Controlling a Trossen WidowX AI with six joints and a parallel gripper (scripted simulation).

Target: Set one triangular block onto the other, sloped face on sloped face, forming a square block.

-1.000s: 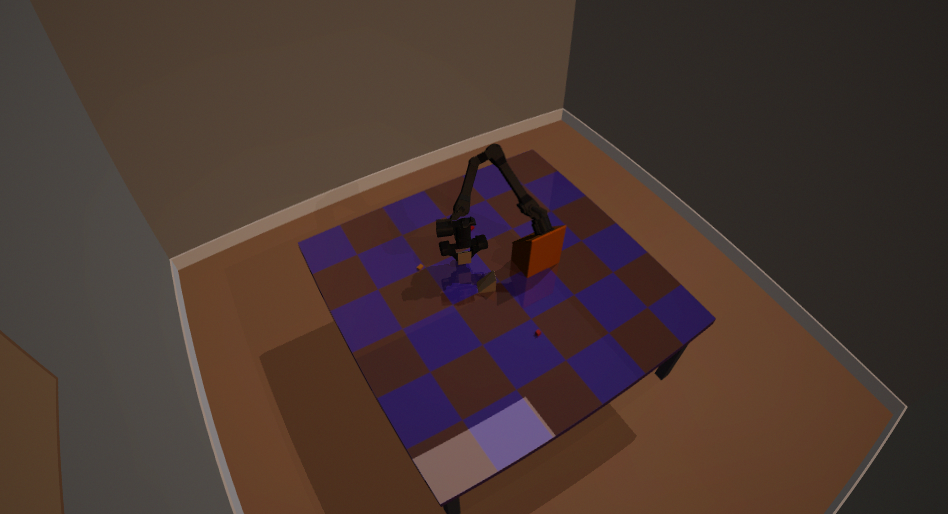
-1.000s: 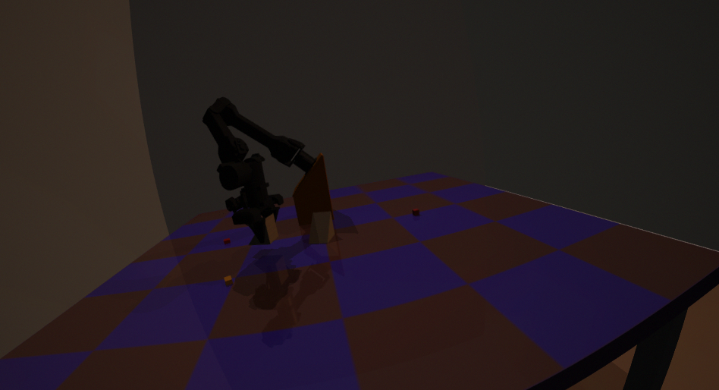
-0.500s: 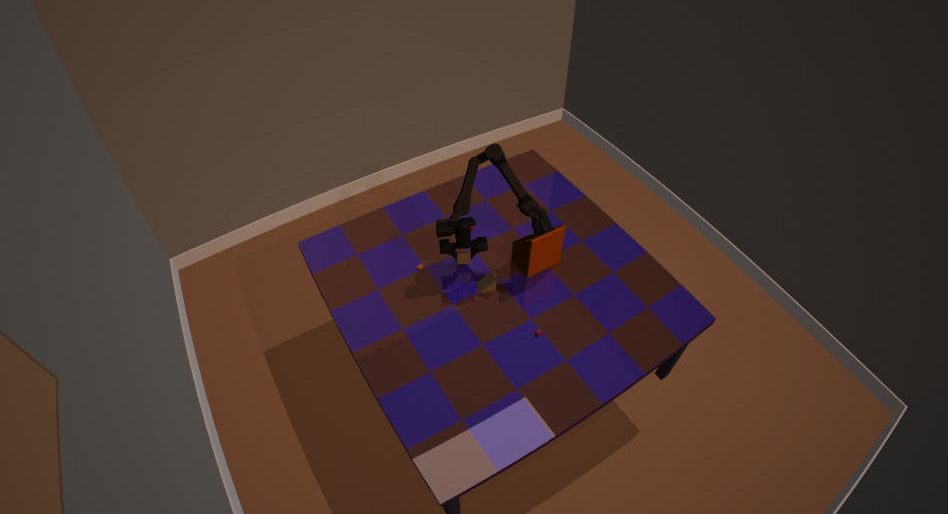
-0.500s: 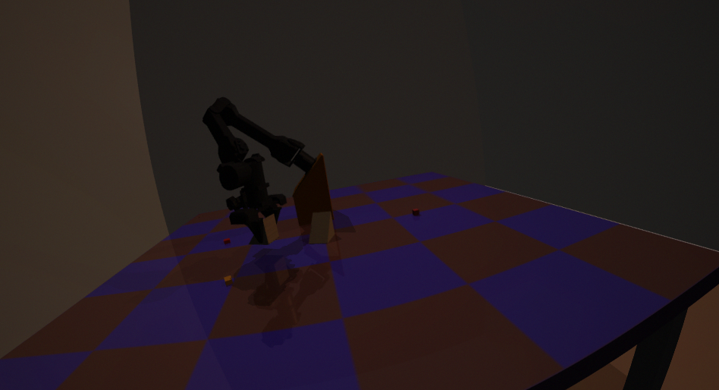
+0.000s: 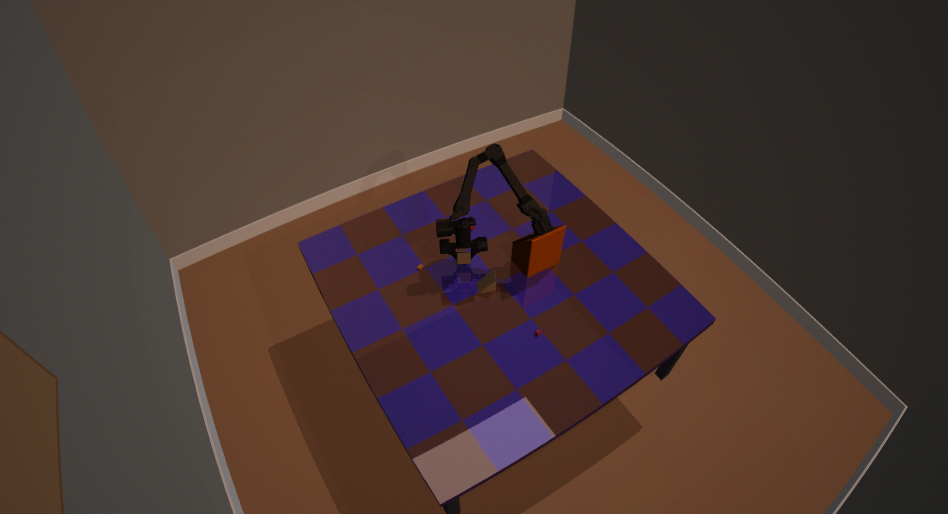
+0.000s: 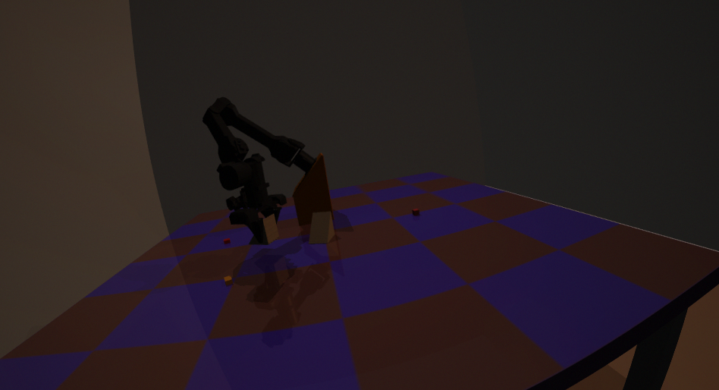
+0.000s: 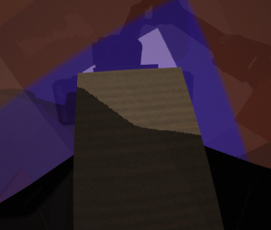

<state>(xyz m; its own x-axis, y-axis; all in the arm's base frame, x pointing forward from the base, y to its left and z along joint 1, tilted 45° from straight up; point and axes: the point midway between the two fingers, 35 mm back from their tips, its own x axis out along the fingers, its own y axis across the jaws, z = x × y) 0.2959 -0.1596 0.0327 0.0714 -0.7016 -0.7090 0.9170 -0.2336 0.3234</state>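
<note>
From where I stand, the fingers (image 6: pixel 265 230) are pinching one tan triangular block (image 6: pixel 271 228), holding it just above the chequered surface (image 6: pixel 503 287) without, as far as I can tell, letting it touch. The other triangular block (image 6: pixel 321 227) rests on the surface just beside the held one, on the side toward the tall orange panel (image 6: pixel 312 190), which stands right behind it. So the coming move, I judge, is a short carry sideways toward that panel, with a lift to get over the resting block's ridge.

Looking down the fingers, the held block (image 7: pixel 143 163) shows as a long tan slab running straight away from the wrist, half in shadow. The resting block looks like a pale wedge with its point up. I cannot tell how its long axis lines up with the held one, and that match is what the ends coming out even depends on. The panel stands close enough to be bumped.
</note>
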